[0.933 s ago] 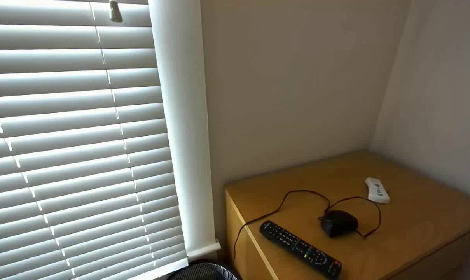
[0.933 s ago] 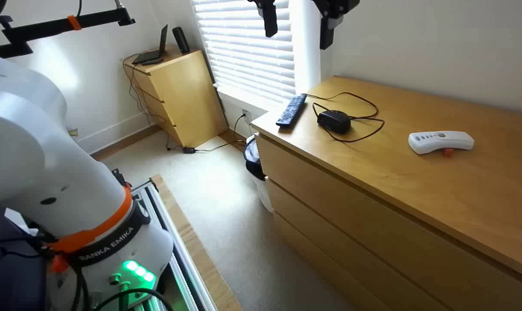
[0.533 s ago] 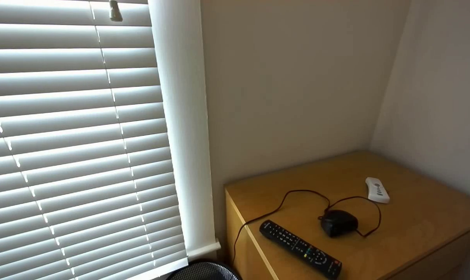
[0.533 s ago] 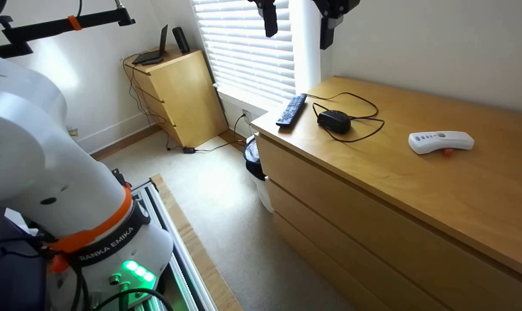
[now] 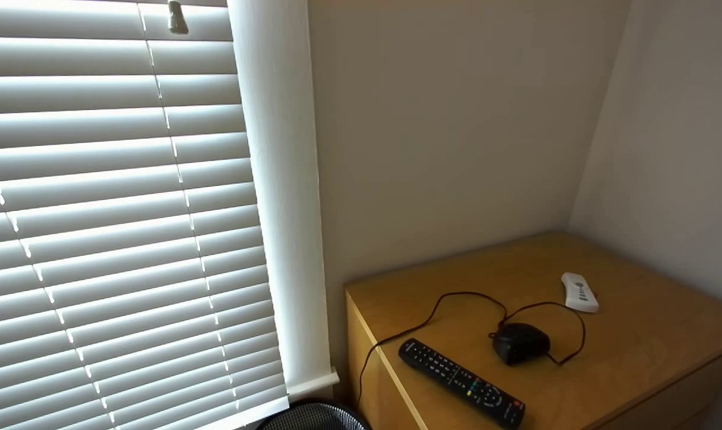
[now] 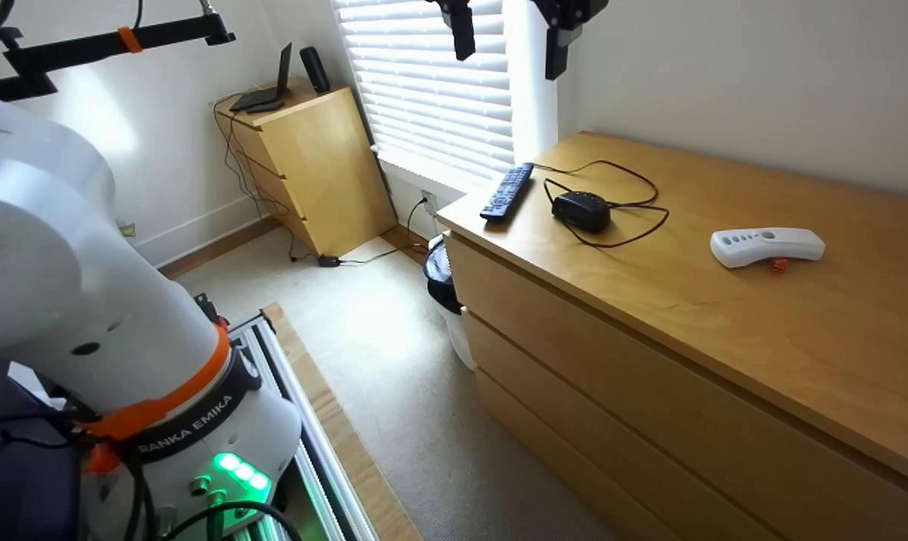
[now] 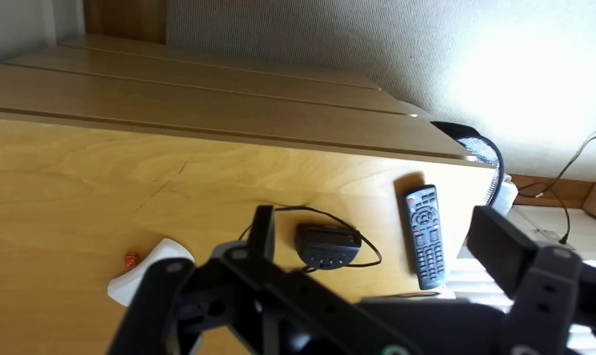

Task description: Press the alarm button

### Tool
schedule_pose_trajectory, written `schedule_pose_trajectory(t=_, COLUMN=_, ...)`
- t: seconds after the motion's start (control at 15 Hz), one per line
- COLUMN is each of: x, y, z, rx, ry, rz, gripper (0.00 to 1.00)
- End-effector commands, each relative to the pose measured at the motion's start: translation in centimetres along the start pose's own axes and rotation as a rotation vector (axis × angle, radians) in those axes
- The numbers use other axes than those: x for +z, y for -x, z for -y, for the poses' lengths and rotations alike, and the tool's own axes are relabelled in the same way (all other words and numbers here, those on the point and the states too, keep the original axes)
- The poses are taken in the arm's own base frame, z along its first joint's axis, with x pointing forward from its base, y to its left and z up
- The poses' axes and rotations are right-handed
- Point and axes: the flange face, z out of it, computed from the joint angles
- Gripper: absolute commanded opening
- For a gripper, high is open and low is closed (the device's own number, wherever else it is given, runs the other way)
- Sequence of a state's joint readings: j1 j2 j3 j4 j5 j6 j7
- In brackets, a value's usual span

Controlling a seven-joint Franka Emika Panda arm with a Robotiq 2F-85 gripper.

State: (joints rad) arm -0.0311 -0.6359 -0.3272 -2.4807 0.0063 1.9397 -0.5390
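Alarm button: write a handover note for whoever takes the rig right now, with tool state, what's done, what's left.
Tool: open, nothing held, raised clear of the dresser top.
Alarm button: black, corded, on the dresser top between the remote and the white gadget.
Done: tool not touching the button; whether it has been pressed can't be told.
Left: probably line up over it, lower and press; mind the cord.

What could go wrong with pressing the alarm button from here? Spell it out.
The hand is open, so it might straddle the alarm button instead of pressing it. The cord looping around the button could snag and drag it. The black remote lies nearby, so a sideways miss might knock it.
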Motion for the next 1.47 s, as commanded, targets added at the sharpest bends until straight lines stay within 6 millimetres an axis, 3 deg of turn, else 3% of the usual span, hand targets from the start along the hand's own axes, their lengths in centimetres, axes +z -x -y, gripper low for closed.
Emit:
schedule_pose_trajectory(t=0.0, x=2.4, y=-1.6, z=2.6, rx=-0.087, ry=0.023, rz=-0.081, gripper=1.0)
schedule_pose_trajectory(t=0.2, x=5.0, y=-3.0, z=4.3, rx=-0.158, ry=0.075, rz=-0.148, gripper=1.0)
schedule_pose_trajectory(t=0.27, x=6.1, y=-3.5, z=4.7, rx=-0.172, ry=0.09, rz=-0.172, gripper=0.77)
schedule_pose_trajectory(t=0.4, x=8.3, y=-4.2, z=5.4, rx=-0.172, ry=0.092, rz=-0.215, gripper=0.66)
schedule_pose_trajectory(t=0.67, x=12.4, y=-5.5, z=6.6, rx=-0.181, ry=0.093, rz=-0.262, gripper=0.34)
schedule_pose_trajectory(t=0.93, x=15.5, y=-6.9, z=6.3, rx=-0.168, ry=0.14, rz=-0.314, gripper=0.05)
schedule_pose_trajectory(t=1.0, x=16.2, y=-7.3, z=6.2, rx=-0.159, ry=0.148, rz=-0.322, gripper=0.0)
schedule_pose_trajectory(t=1.4, x=19.7, y=-7.7, z=4.9, rx=-0.126, ry=0.158, rz=-0.289, gripper=0.0)
